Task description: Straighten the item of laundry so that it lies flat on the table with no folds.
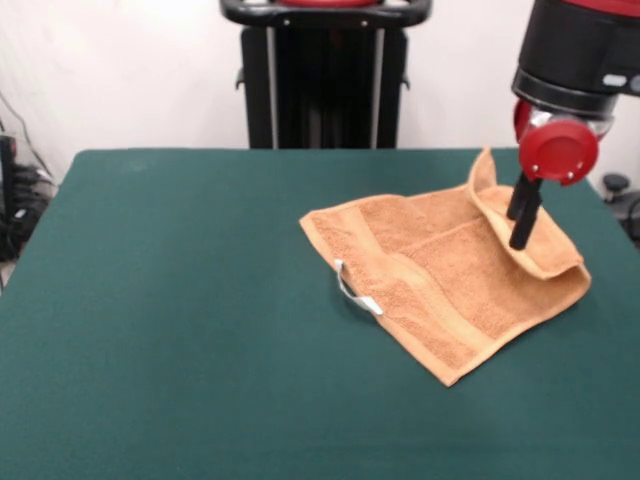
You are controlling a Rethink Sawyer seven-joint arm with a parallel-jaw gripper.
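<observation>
Front view — towel: the orange-tan towel [430, 285] lay on the right half of the green tabletop [170, 330], turned like a diamond, its near corner pointing at the camera.
Front view — fold: the right-hand part was doubled back over the rest, one corner standing up near the far edge; the towel was not flat yet.
Front view — tag: a small white loop tag [355, 290] stuck out at the towel's left edge, resting on the tabletop.
Front view — arm: the red and black arm came down from the upper right, well clear of the pedestal at the far side.
Front view — claw: the claw [521, 228] was right at the folded flap, black fingers pointing down and lying close together — whether they pinched the cloth or only touched it, I could not tell.
Overhead view: none supplied, so nothing to call from there.
Step in hand: by my reading, taking hold of the folded-over flap to peel it back.
Doing it well: take only the top layer near its free corner, lift just enough to clear the layer below, then carry it outward to the right — away from the towel's middle — so the lower layer did not drag along and wrinkle.
</observation>
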